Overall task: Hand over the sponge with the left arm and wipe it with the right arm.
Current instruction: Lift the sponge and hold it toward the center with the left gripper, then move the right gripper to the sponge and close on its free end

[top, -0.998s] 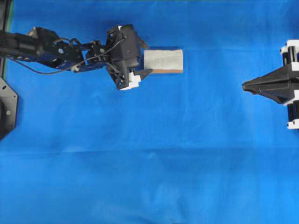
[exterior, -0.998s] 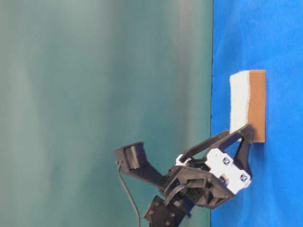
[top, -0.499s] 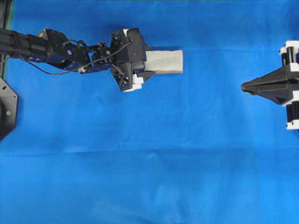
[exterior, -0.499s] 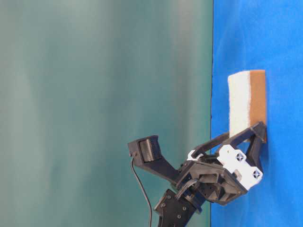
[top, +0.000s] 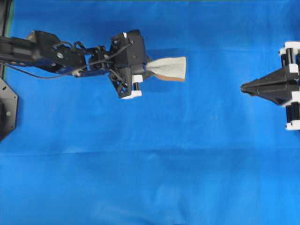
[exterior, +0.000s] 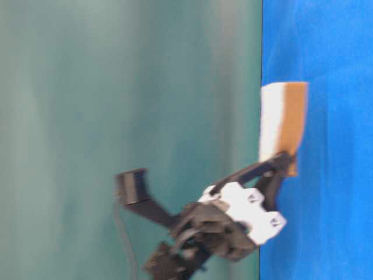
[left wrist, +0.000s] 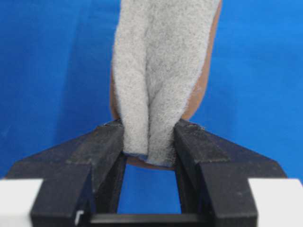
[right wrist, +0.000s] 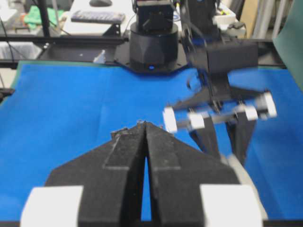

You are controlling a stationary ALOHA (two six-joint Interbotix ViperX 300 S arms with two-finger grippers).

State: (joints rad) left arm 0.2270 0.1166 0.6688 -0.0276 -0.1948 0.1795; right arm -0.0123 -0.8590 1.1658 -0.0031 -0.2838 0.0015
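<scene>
The sponge [top: 169, 68] has a grey-white top and an orange-brown underside. My left gripper [top: 149, 69] is shut on its left end and pinches it into a fold. The left wrist view shows the sponge [left wrist: 161, 66] squeezed between the two black fingers [left wrist: 102, 142]. In the table-level view the sponge [exterior: 281, 119] hangs just off the blue cloth, held by the left gripper [exterior: 280, 166]. My right gripper [top: 243, 87] is shut and empty at the right edge, pointing toward the sponge, well apart from it. In its own view its tips [right wrist: 144, 125] meet.
A blue cloth [top: 150, 164] covers the table. A black arm base [top: 4, 108] sits at the left edge. In the right wrist view the left arm's base [right wrist: 154, 42] stands at the far edge of the cloth.
My left gripper has closed on the sponge's end, crumpling it, and raised it off the cloth. The right gripper has stayed put.
</scene>
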